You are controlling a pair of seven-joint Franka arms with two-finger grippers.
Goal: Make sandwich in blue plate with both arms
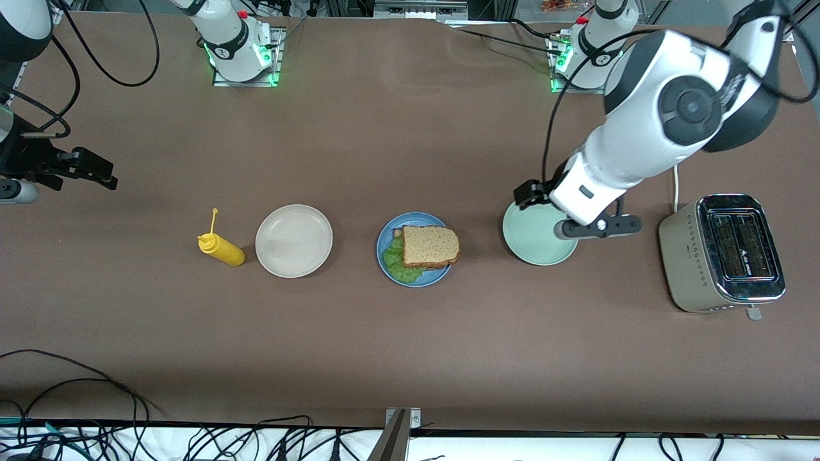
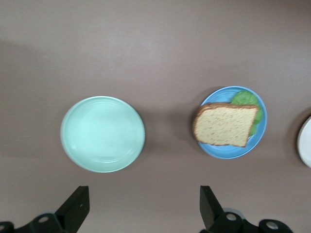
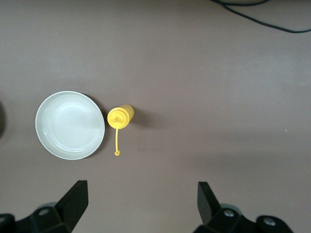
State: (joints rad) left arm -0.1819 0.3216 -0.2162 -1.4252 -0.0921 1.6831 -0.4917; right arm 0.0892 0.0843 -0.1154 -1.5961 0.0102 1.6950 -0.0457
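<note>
While both tools hang spread and empty, the sandwich (image 1: 428,248) lies on the blue plate (image 1: 385,240).
Left tool (image 2: 144,208) over the green plate (image 1: 535,240); right tool (image 3: 141,205) over bare surface (image 1: 410,358).

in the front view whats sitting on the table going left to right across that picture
yellow squeeze bottle → beige plate → blue plate holding the sandwich → pale green plate → toaster
</note>
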